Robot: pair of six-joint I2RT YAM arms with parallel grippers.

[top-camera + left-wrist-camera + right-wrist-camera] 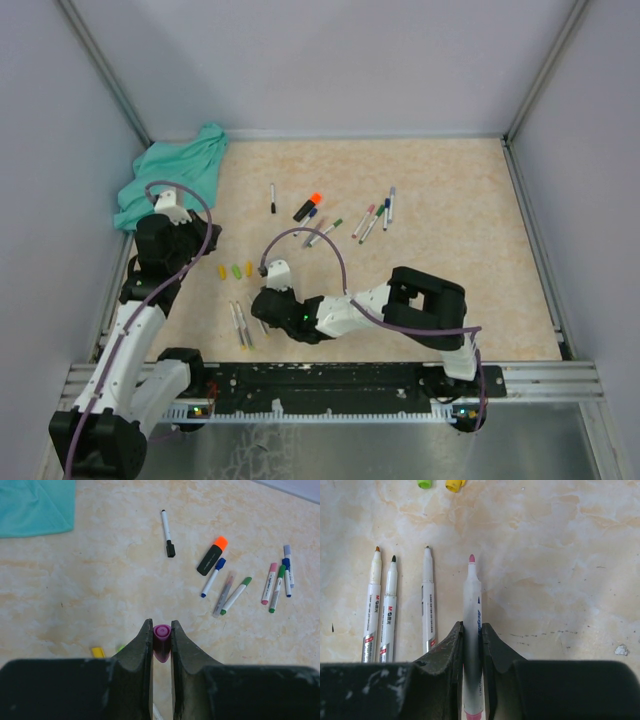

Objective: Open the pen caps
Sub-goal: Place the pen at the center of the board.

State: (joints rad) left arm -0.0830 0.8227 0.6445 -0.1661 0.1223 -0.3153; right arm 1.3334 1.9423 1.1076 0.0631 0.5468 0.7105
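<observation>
Where the table (450,190) runs toward the back wall, most of the clutter lies: teal cloth (170,175) bunched in the far left corner; a black-capped pen (166,532) alone; an orange-capped highlighter (212,556) beside a loose fan of capped pens (272,582) with blue, green and pink caps on; all but the cloth well apart from both arms.

Nearer in, loose caps (236,270), yellow and green, lie in a short row on the bare surface between the two wrists; the right wrist view shows two of them at its top edge.

Three uncapped pens (387,610) lie side by side just left of the right gripper (471,626), tips pointing away, parallel to the held barrel.

Left gripper (161,625): jaws narrow, pinching a purple cap (161,639), open end facing forward, the cap clear of the surface.

Right gripper: jaws narrow, clamped on the white barrel of a pink-tipped pen (472,595), tip bare and pointing away; whether the barrel touches the surface I cannot tell.
</observation>
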